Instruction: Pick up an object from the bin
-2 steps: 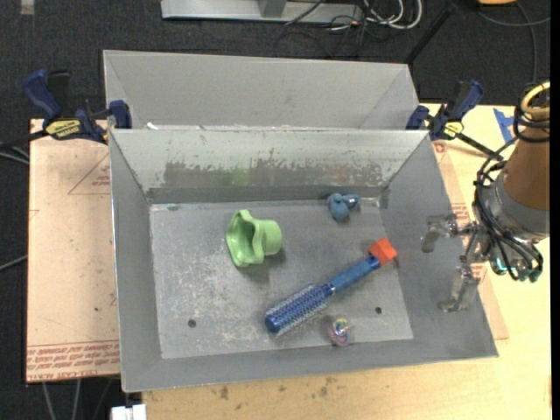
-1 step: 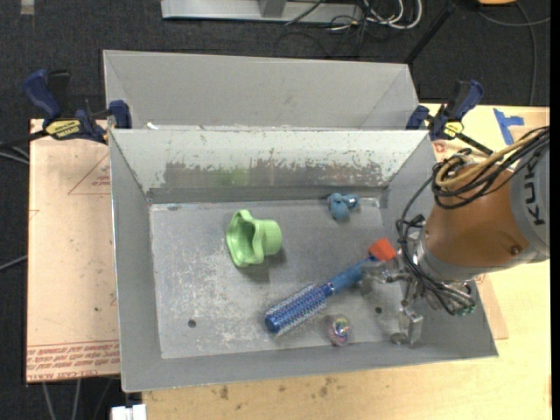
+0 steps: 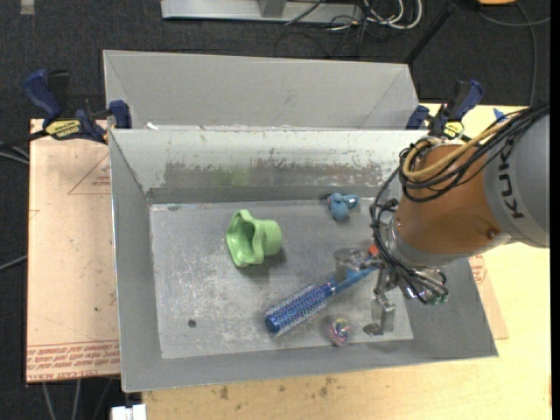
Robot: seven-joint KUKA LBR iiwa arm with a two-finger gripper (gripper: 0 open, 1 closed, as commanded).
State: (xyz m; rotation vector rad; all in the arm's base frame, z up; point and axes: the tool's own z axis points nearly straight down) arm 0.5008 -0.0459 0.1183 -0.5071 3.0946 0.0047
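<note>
The gripper [image 3: 381, 320] hangs low at about 4 o'clock on the floor of the bin [image 3: 197, 300], close to the right wall and not far from the front edge. The claw is apart, and nothing shows clamped in it. Above it the orange cover [image 3: 442, 213] of the wrist overhangs the right wall from 2 to 4 o'clock. Two things lie nearest. A blue hairbrush [image 3: 308, 304] lies aslant just past the floor's centre toward 5 o'clock; its bristled head points to 8 o'clock and its thin handle runs up toward 2 o'clock, ending between the gripper's open fingers. A small ball [image 3: 339, 331], pinkish and mottled, sits at 5 o'clock on the floor, near the front edge, just beside the gripper at its 9 o'clock, and apart from the brush head. Whether the gripper touches either one cannot be told. A green cup [image 3: 254, 238] lies tipped on its side at about 11 o'clock from the centre, well apart from the brush but close to the back wall. A small blue thing [image 3: 339, 205] rests at 1 o'clock, against the foot of the back wall. The left half of the floor, from 6 round to 10 o'clock, is bare metal. The corner at 4 to 5 o'clock is tight: the right wall, the front edge, the handle end and the ball all stand close about the gripper.
</note>
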